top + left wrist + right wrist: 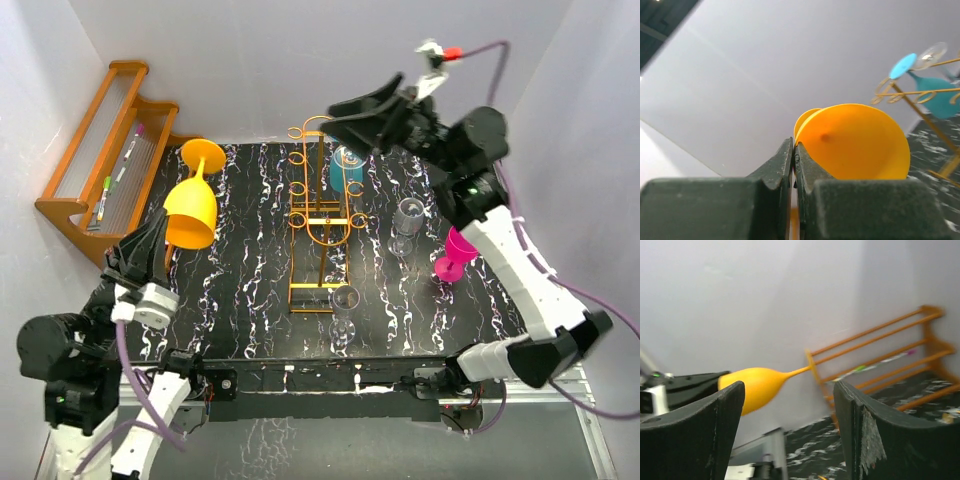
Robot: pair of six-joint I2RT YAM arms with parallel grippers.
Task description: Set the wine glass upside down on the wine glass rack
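The wine glass is opaque yellow-orange. My left gripper is shut on its bowl rim and holds it tilted above the table's left side, foot pointing to the back. In the left wrist view the jaws pinch the rim of the bowl. The golden wire rack stands mid-table, to the right of the glass; a teal glass hangs on it. My right gripper is open and empty, raised over the rack's far end. Its wrist view shows the orange glass between its fingers, far off.
A brown wooden stepped shelf stands at the back left. Two clear glasses and a pink glass stand right of the rack. White walls close in the back and both sides.
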